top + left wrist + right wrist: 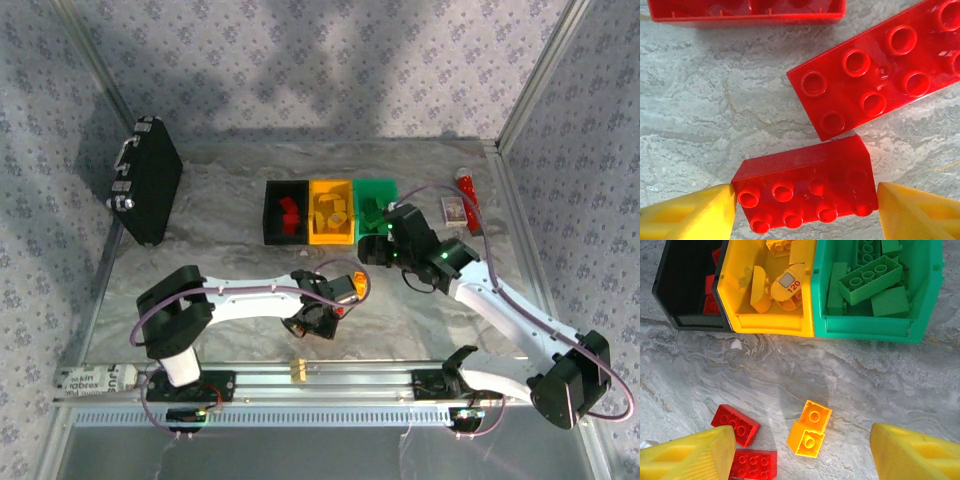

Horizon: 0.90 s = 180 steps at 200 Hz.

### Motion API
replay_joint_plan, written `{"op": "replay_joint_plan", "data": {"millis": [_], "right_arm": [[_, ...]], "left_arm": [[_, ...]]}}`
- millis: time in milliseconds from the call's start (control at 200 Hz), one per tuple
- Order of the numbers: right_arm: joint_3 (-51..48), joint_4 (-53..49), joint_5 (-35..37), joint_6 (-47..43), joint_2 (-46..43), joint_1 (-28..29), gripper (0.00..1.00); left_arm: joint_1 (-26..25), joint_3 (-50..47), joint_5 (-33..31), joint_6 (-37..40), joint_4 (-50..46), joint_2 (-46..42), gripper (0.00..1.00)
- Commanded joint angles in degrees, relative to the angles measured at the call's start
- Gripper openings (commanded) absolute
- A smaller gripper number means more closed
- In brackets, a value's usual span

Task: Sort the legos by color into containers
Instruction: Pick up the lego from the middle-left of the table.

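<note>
A grey marbled desk (250,345), with a metal rail (330,375) along its near edge, sits enclosed by pale patterned walls (330,60), 2 slim metal posts (92,60) at its far corners, and soft shadows mottling the back wall.

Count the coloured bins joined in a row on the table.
3, none seems hidden: black bin left, yellow bin middle, green bin right.

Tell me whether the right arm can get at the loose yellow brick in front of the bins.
Probably yes. The yellow brick lies on bare table between the open fingers of the right gripper, nothing over it; the red bricks sit apart to one side.
</note>
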Motion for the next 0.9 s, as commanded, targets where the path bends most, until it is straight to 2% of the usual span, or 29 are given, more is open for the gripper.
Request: {"op": "replay_joint_plan", "data": {"millis": [0, 250, 480, 595, 895], "right_arm": [[-1.2, 0.3, -0.5, 0.9, -1.2, -0.6, 0.73], [-1.9, 0.8, -0.9, 1.3, -1.2, -1.1, 0.73], [-2.5, 1.2, -0.9, 1.4, -1.8, -1.5, 0.72], [-2.2, 0.9, -1.4, 1.3, -1.5, -1.8, 0.72], [-3.3, -0.5, -1.0, 1.2, -3.9, -2.5, 0.72]], "left_arm": [[0.2, -1.6, 2.8, -0.8, 0.6, 2.7, 0.75], [0.3, -1.3, 3.3, -0.7, 1.5, 4.3, 0.74], [1.4, -1.5, 1.6, -0.2, 0.6, 1.6, 0.58], [3.2, -1.7, 1.1, 0.9, 0.4, -0.8, 0.54], [10.2, 2.2, -1.2, 7.0, -4.6, -8.3, 0.54]]}}
